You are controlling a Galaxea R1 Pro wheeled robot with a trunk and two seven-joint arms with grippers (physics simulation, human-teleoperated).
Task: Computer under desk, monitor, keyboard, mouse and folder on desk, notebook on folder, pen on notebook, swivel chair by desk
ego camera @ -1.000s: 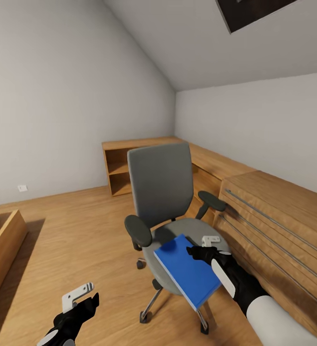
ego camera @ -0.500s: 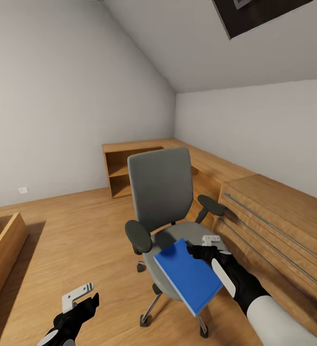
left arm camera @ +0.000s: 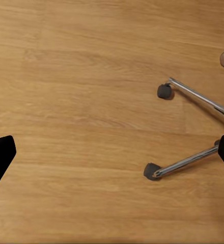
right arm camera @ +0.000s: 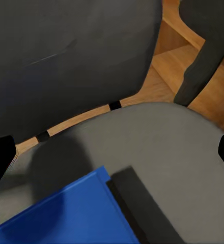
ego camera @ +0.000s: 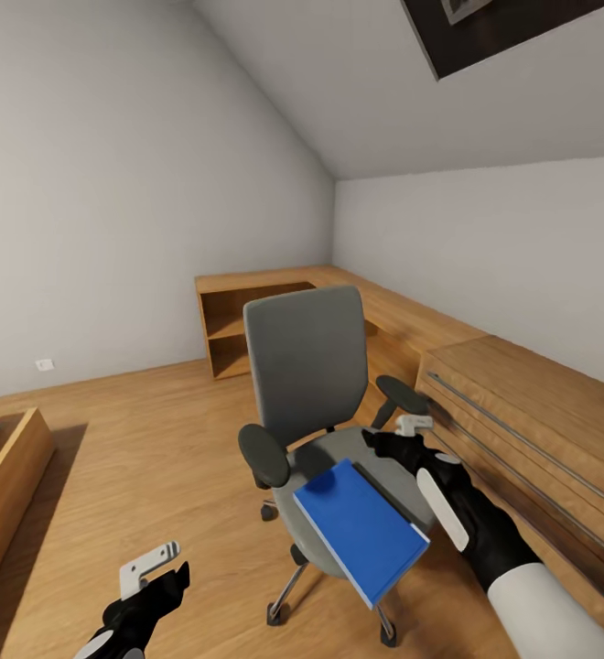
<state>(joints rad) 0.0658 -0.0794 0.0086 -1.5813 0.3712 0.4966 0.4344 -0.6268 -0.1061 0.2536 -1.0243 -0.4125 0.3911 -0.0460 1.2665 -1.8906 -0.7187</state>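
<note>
step in hand: pick up folder (ego camera: 361,531) from swivel chair (ego camera: 307,366) seat.

right gripper (ego camera: 403,437) above seat, jaws spread wide, empty. folder lies below and just short of jaws, near corner under them, far part overhanging seat front.

judgement: lower toward near edge, close one jaw above cover and one beneath; avoid catching armrest (ego camera: 401,392).

left gripper (ego camera: 151,572) low over wood floor (left arm camera: 81,101), jaws wide apart, empty, chair castors (left arm camera: 151,171) ahead.
</note>
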